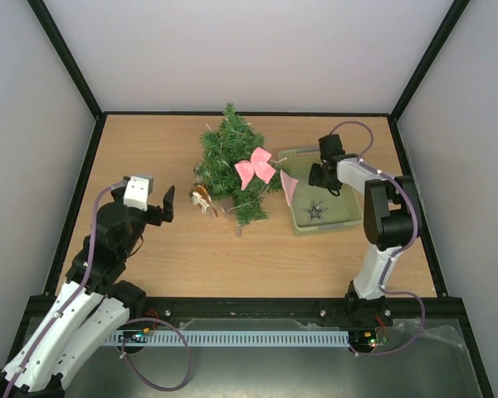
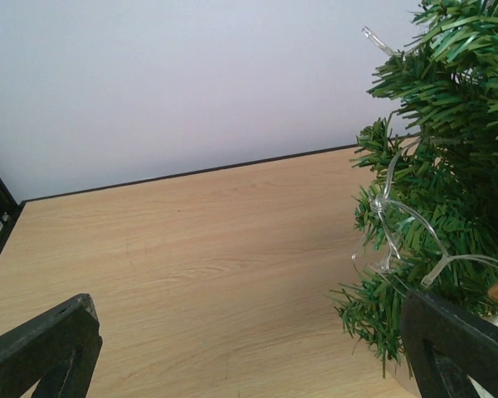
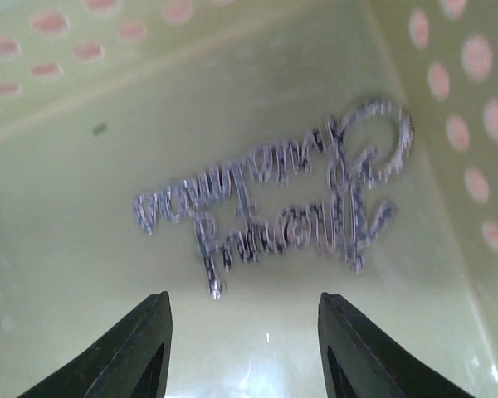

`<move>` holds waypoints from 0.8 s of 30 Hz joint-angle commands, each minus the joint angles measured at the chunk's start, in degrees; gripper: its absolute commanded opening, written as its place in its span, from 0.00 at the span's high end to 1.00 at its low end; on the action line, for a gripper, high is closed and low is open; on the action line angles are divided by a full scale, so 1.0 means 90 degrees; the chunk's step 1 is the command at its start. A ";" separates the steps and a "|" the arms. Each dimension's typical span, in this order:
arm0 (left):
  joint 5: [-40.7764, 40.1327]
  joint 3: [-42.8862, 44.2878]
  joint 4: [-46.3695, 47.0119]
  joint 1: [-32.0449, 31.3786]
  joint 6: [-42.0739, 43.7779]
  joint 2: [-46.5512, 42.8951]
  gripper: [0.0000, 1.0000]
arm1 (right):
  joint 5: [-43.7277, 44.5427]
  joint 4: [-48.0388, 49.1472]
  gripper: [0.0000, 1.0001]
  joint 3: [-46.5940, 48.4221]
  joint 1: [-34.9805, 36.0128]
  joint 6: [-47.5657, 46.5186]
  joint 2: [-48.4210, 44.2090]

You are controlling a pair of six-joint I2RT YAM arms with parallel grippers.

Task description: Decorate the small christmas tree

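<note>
Nearest, my right gripper [image 3: 242, 303], jaws apart and empty, hangs over the silver script ornament [image 3: 274, 199] in the basket [image 3: 58, 240]; I should drop straight, pinching its thin middle. The small christmas tree [image 1: 228, 162] is just left.

Dark green small christmas tree [image 1: 231, 162] sits central on the table [image 1: 149, 249].

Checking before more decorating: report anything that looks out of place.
The tree stands upright on the table. A small brown-and-white ornament hangs on its lower left side.
</note>
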 commanded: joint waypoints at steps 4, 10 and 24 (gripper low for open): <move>-0.0276 -0.0095 0.0224 -0.0037 0.0107 -0.0090 0.00 | -0.0486 -0.0593 0.48 -0.0763 -0.0034 0.0970 -0.1023; -0.0213 -0.0115 0.0267 -0.0033 0.0101 -0.0136 0.00 | -0.0881 -0.0968 0.58 -0.0545 -0.0020 -0.0240 -0.0764; -0.0248 -0.0137 0.0251 -0.0038 0.0101 -0.0194 0.00 | -0.0418 -0.1386 0.63 -0.0007 0.0198 -0.0472 -0.0034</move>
